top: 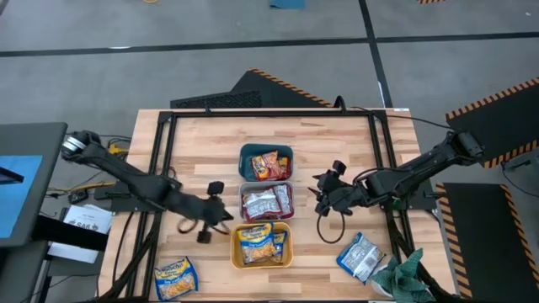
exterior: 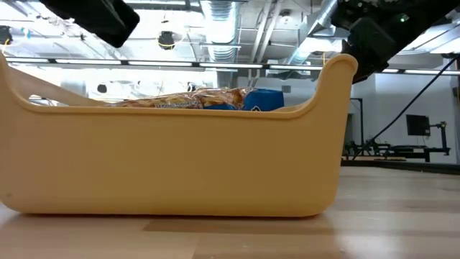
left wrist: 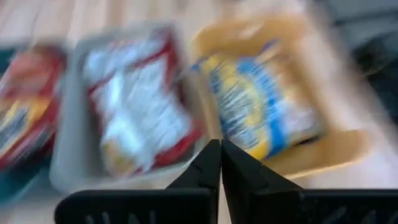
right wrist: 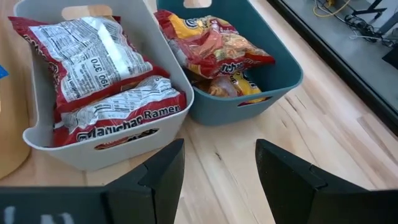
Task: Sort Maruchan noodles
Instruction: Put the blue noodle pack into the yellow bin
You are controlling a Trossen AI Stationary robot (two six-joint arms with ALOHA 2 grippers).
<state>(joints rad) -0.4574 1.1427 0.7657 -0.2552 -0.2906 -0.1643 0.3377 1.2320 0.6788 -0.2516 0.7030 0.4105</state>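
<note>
Three bins stand in a row down the table's middle. The teal bin (top: 265, 162) holds red-orange packets (right wrist: 214, 43), the white bin (top: 266, 202) silver-white ones (right wrist: 93, 68), and the orange bin (top: 261, 245) yellow-and-blue ones (left wrist: 261, 106). One yellow packet (top: 175, 278) lies flat near the near-left corner. One silver-white packet (top: 360, 257) lies flat at the near right. My left gripper (top: 215, 215) is shut and empty, just left of the orange and white bins. My right gripper (top: 324, 199) is open and empty, right of the white bin, facing it (right wrist: 219, 168).
A green rag (top: 404, 275) lies bunched at the table's near-right corner, beside the silver-white packet. A black frame (top: 269, 114) runs around the table's far and side edges. Bare wood shows between the bins and both arms. In the low view the orange bin's wall (exterior: 172, 165) fills the foreground.
</note>
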